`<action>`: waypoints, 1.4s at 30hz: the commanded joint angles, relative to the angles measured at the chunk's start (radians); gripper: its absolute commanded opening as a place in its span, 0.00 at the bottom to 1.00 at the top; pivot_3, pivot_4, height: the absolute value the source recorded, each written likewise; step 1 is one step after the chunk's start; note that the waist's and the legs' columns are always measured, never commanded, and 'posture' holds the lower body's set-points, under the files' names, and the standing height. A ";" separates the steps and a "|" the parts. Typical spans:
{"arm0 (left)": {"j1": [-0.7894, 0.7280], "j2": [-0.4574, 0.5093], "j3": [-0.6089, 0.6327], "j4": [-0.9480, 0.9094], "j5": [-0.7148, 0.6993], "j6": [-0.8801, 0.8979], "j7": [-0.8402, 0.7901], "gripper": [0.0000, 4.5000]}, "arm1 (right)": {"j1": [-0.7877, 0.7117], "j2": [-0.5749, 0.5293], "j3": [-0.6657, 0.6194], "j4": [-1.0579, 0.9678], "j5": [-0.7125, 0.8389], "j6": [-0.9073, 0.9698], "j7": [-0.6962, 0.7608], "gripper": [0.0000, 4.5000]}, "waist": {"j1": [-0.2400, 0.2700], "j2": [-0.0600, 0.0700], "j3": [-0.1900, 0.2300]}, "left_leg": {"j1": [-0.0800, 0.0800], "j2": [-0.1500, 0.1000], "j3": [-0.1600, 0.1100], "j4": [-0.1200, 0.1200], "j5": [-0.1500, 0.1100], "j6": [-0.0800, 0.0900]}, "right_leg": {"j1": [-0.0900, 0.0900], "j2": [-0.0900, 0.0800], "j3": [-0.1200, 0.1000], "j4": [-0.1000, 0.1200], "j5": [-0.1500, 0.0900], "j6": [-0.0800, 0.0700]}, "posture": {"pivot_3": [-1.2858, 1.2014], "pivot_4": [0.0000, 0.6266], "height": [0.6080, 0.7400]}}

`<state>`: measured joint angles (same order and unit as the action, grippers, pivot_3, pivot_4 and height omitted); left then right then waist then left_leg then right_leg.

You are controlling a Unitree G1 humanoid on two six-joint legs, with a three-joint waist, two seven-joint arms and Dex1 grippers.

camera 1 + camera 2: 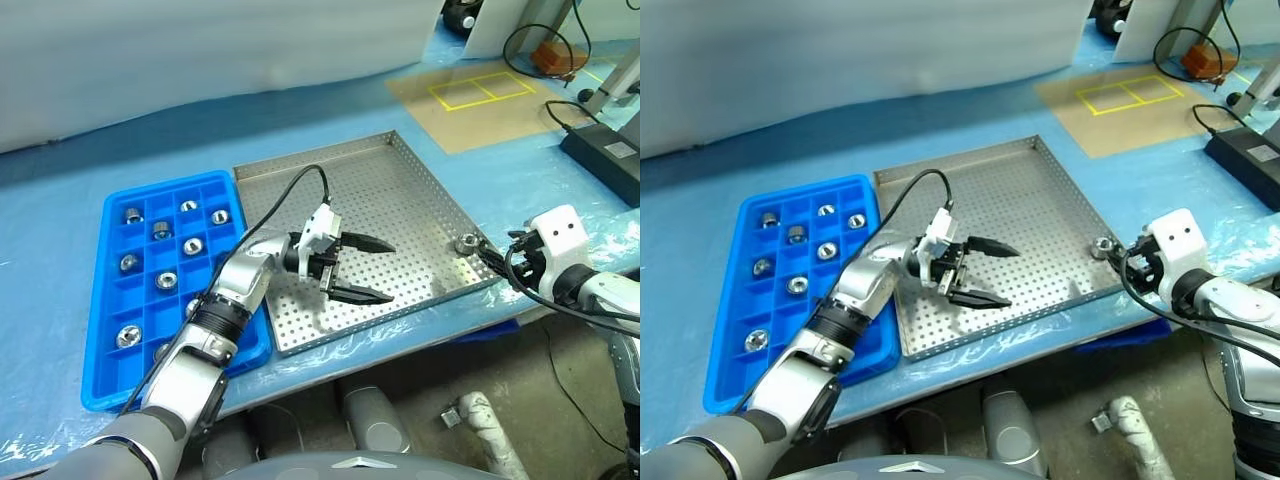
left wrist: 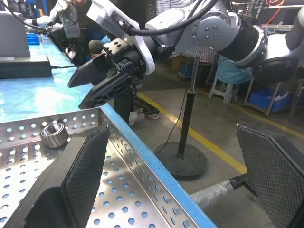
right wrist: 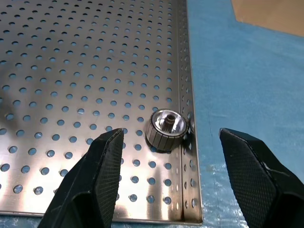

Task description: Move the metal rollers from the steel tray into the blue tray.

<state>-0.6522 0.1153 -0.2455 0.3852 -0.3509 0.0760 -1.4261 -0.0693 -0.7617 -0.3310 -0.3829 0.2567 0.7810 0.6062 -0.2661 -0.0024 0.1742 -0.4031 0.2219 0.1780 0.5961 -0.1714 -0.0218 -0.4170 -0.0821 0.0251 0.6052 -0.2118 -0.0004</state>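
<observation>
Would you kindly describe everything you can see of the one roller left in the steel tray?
The last roller is a short, shiny silver metal ring with a ribbed outer face and a hollow centre. It lies in the steel tray, on the perforated floor, against the low rim near a corner, tilted slightly. Nothing grips it: the right end effector hangs open just before it, one finger to either side.

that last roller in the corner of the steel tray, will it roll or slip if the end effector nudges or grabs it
The roller stands on its flat end, so it would probably slide rather than roll. It sits close against the steel tray rim, which would likely stop it that way. Its shiny ribbed metal looks rigid, possibly slippery, and probably heavy for its size.
</observation>
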 commanded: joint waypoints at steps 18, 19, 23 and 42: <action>0.039 0.018 0.000 -0.111 -0.016 0.044 0.046 1.00 | -0.193 -0.022 0.210 0.389 -0.086 -0.174 0.028 0.74 | 0.004 0.000 0.000 | -0.002 -0.010 0.000 0.001 -0.003 0.006 | 0.001 -0.011 -0.002 0.000 0.000 0.001 | 0.26 0.24 1.00; 0.038 0.018 0.000 -0.110 -0.016 0.043 0.046 1.00 | -0.198 -0.023 0.213 0.403 -0.090 -0.183 0.028 0.74 | 0.004 0.000 0.000 | -0.002 -0.010 0.000 0.001 -0.003 0.006 | 0.001 -0.012 -0.002 0.000 0.000 0.001 | 0.26 0.24 1.00; 0.039 0.021 0.000 -0.117 -0.017 0.044 0.052 1.00 | -0.199 -0.028 0.238 0.436 -0.105 -0.207 0.036 0.74 | 0.006 0.000 0.000 | -0.003 -0.010 0.000 0.001 -0.004 0.007 | 0.001 -0.012 -0.002 -0.001 0.000 0.001 | 0.26 0.24 1.00; 0.039 0.024 0.003 -0.120 -0.014 0.030 0.079 1.00 | -0.179 0.007 0.299 0.405 -0.128 -0.262 0.056 0.52 | 0.004 -0.001 0.001 | -0.003 -0.013 0.000 0.001 -0.005 0.009 | 0.002 -0.015 -0.003 -0.002 -0.001 0.002 | 0.27 0.24 1.00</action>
<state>-0.6119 0.1418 -0.2478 0.3041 -0.3518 0.1174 -1.3478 -0.2626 -0.7636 -0.0549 0.0473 0.1338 0.5274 0.6434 -0.2619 -0.0029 0.1748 -0.4065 0.2095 0.1782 0.5972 -0.1764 -0.0133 -0.4152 -0.0969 0.0219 0.6028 -0.2129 0.0015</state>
